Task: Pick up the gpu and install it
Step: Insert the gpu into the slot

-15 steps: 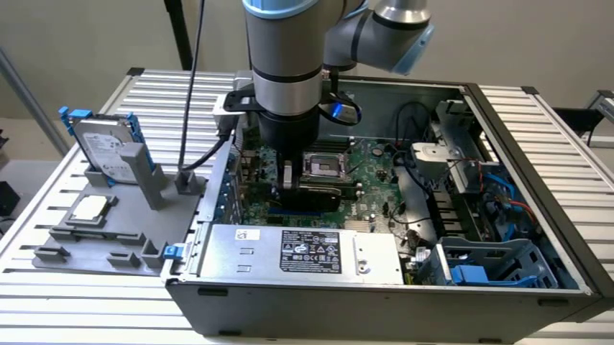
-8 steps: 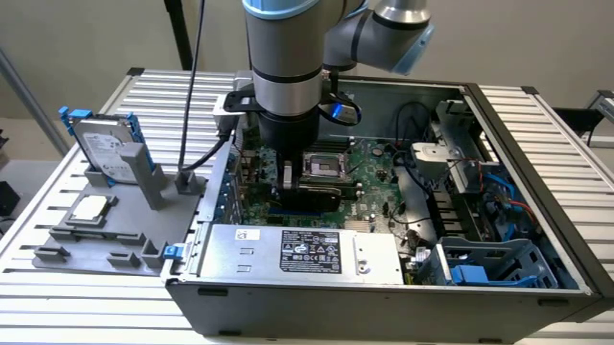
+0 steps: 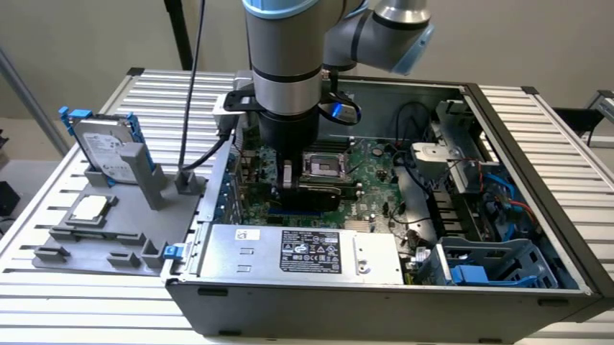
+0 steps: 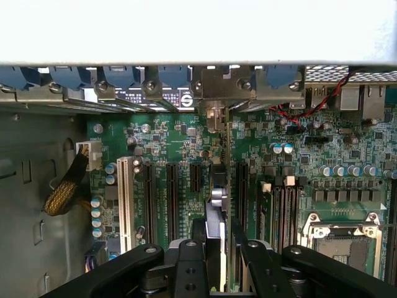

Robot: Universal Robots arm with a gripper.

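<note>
Slatted metal counter (image 3: 67,316) carries an open computer case (image 3: 384,313) with the motherboard (image 4: 180,133) exposed. Arm (image 3: 287,65) reaches down over the motherboard. Gripper (image 4: 222,273) is closed narrow on the gpu (image 4: 215,233), which stands on edge over the motherboard, parallel to its expansion slots (image 4: 172,198), bracket end toward the case's rear wall. Whether the card sits in a slot cannot be told. Well apart from the motherboard, a hard drive (image 3: 106,151) stands in a grey fixture (image 3: 115,230)
</note>
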